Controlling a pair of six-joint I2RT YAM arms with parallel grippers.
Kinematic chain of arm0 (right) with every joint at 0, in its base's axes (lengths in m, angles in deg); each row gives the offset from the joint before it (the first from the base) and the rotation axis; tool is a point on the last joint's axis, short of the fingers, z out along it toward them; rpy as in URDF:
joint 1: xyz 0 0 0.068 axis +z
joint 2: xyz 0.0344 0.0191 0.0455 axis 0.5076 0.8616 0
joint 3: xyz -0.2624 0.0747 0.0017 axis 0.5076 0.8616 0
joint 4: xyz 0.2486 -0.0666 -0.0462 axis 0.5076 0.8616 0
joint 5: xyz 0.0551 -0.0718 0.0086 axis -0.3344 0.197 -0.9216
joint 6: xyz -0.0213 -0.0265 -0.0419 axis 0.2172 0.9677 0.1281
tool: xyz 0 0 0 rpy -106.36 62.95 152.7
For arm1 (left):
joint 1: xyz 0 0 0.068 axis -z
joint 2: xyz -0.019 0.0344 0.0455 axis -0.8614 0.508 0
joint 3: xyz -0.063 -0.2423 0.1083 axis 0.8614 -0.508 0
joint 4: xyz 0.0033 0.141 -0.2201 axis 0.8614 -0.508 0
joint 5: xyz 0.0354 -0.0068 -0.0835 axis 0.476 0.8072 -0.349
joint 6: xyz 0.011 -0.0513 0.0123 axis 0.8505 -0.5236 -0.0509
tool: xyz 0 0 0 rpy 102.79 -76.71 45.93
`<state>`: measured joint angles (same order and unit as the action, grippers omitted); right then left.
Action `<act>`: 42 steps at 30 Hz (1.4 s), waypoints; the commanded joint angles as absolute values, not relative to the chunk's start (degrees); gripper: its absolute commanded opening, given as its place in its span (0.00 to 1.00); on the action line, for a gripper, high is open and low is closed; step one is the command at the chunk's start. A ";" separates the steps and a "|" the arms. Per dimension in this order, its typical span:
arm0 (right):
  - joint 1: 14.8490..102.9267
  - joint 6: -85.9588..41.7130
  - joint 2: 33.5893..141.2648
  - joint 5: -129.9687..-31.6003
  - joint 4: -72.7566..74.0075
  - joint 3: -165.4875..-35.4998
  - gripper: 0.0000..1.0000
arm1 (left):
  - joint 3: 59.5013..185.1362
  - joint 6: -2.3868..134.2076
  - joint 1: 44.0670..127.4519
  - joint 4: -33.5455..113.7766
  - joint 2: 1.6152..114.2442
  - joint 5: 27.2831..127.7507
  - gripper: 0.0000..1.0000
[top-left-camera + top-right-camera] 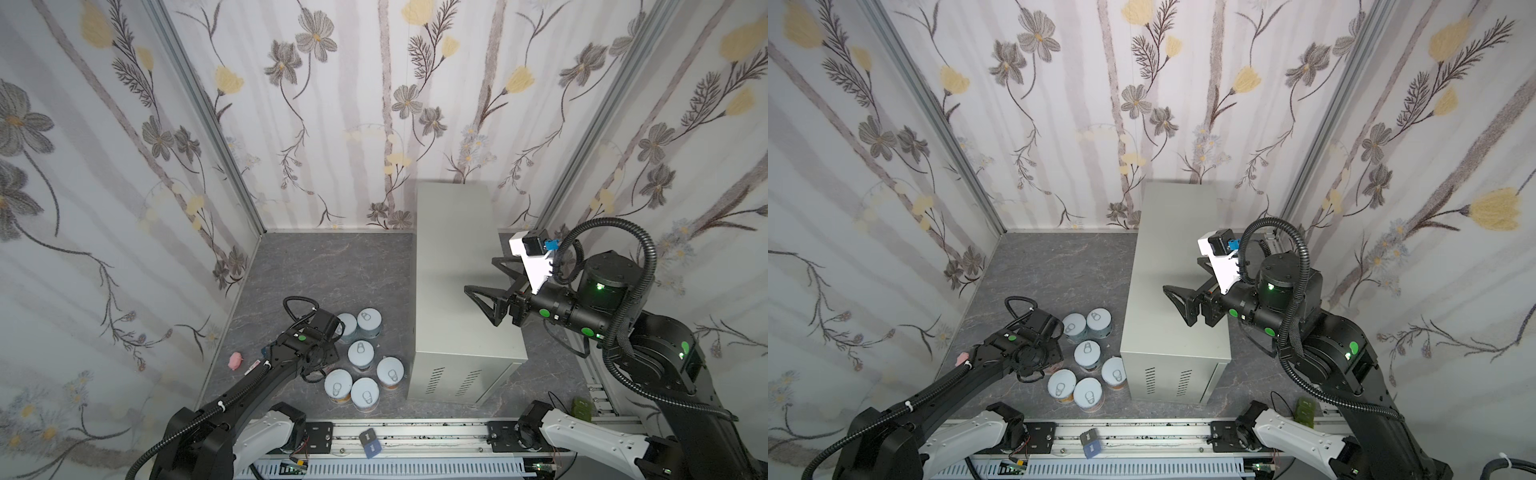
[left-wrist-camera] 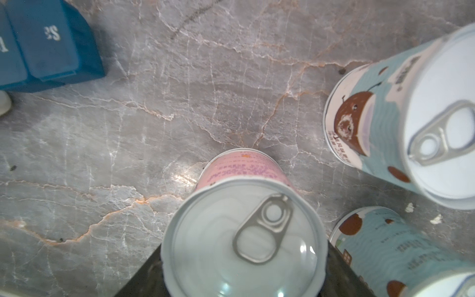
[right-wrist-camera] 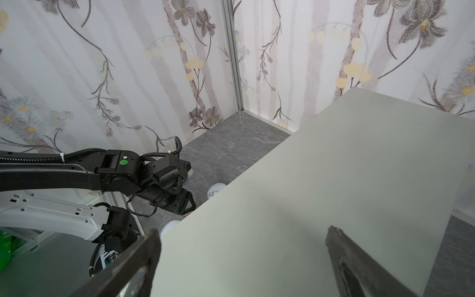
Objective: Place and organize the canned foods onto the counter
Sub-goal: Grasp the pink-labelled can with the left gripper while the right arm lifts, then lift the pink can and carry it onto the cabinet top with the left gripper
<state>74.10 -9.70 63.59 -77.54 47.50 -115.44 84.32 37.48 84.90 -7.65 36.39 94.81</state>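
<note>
My left gripper (image 2: 241, 280) is shut on a pink-labelled can (image 2: 239, 231), its dark fingers (image 2: 144, 280) pressed to both sides below the pull-tab lid. In both top views the wrist hides that can. Several more canned foods stand upright in a cluster on the floor beside it (image 1: 360, 353) (image 1: 1087, 353), two of them light blue (image 2: 372, 123) (image 2: 385, 254). The counter (image 1: 453, 249) (image 1: 1175, 249) (image 3: 334, 167) is bare on top. My right gripper (image 1: 481, 274) (image 3: 243, 232) hovers open over the counter's right edge, holding nothing.
A small pink object (image 1: 235, 360) lies on the dark marbled floor (image 1: 324, 266) left of my left arm. A blue block (image 2: 51, 43) sits on the floor beyond the held can. Flowered walls close in three sides. A rail (image 1: 415, 436) runs along the front.
</note>
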 commanded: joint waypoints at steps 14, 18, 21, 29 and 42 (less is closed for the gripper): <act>79.50 -4.61 65.59 -75.19 43.57 -115.61 1.00 | 94.22 38.93 84.19 -16.36 30.98 101.15 0.15; 79.51 -3.18 65.54 -75.57 43.63 -115.61 1.00 | 100.47 42.82 84.19 -20.21 30.44 101.45 0.14; 79.52 -2.82 65.37 -74.80 43.41 -115.78 1.00 | 106.13 47.72 84.15 -22.56 31.61 99.32 0.14; 79.40 -4.14 66.06 -68.30 44.24 -117.17 1.00 | 124.32 60.89 84.20 -29.44 36.84 88.09 0.11; 69.00 -5.34 59.42 -66.86 44.01 -110.22 1.00 | 164.60 67.48 92.37 -42.43 53.92 77.19 0.04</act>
<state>70.34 -4.13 59.85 -67.20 45.24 -111.05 159.55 65.63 90.85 -39.30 51.34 78.59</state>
